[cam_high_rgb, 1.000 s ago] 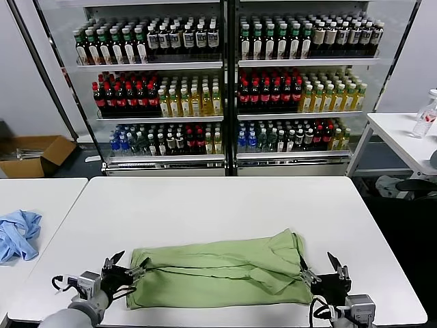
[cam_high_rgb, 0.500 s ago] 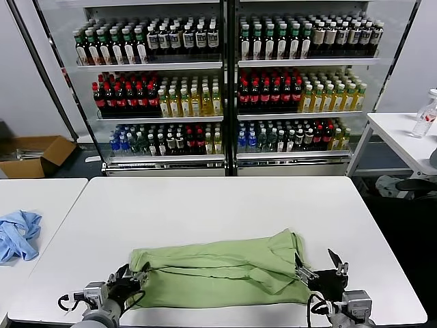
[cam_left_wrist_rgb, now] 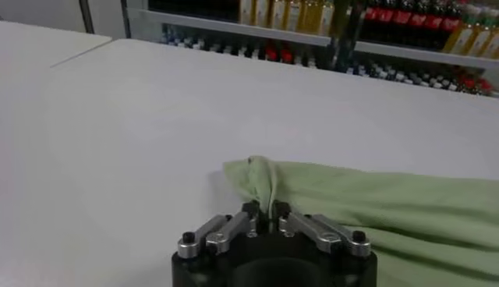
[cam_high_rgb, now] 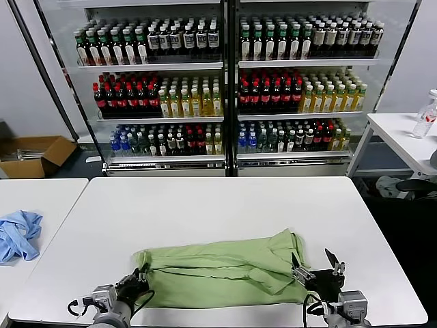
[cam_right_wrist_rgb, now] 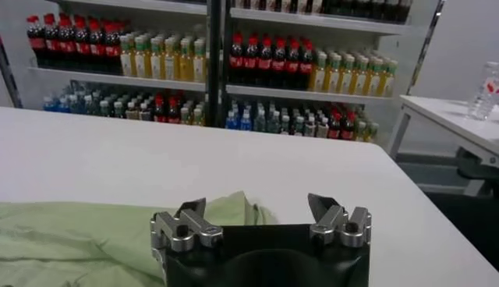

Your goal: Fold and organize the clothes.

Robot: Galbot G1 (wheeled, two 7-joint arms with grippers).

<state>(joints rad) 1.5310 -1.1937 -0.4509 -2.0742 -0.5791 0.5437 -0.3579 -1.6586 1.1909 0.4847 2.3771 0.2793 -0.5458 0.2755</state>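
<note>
Since 1 second ago the left gripper (cam_high_rgb: 138,281) has gone from spread fingers beside the shirt's left end to fingers clenched on it, and that end has bunched up and slid slightly inward; the right gripper (cam_high_rgb: 315,264) has drifted a little closer to the right end, fingers spread wide as before.

Largest first: the drinks cooler (cam_high_rgb: 225,82) fills the 12 o'clock side of the room with 3 rows of bottles behind 2 glass doors. Below it the white table (cam_high_rgb: 218,205) carries the work, bare apart from the shirt. A second white table (cam_high_rgb: 34,198) sits at 9 o'clock with a blue cloth (cam_high_rgb: 17,234) on it, a cardboard box (cam_high_rgb: 31,154) on the floor beyond, and a third table (cam_high_rgb: 403,133) at 3 o'clock holds a clear bottle (cam_high_rgb: 425,115).

The green polo shirt (cam_high_rgb: 218,270) lies along the table's near edge, at 6 o'clock, already folded into a long band with its long axis running 9 to 3 o'clock. In the left wrist view a pinched ridge of fabric (cam_left_wrist_rgb: 261,175) rises between the closed fingertips (cam_left_wrist_rgb: 251,209). In the right wrist view the open fingers (cam_right_wrist_rgb: 191,209) sit just short of the shirt's right corner (cam_right_wrist_rgb: 234,209), which lies toward 12 o'clock from them.

My judgement: the right gripper must advance onto that corner and close before both ends can be lifted together.
</note>
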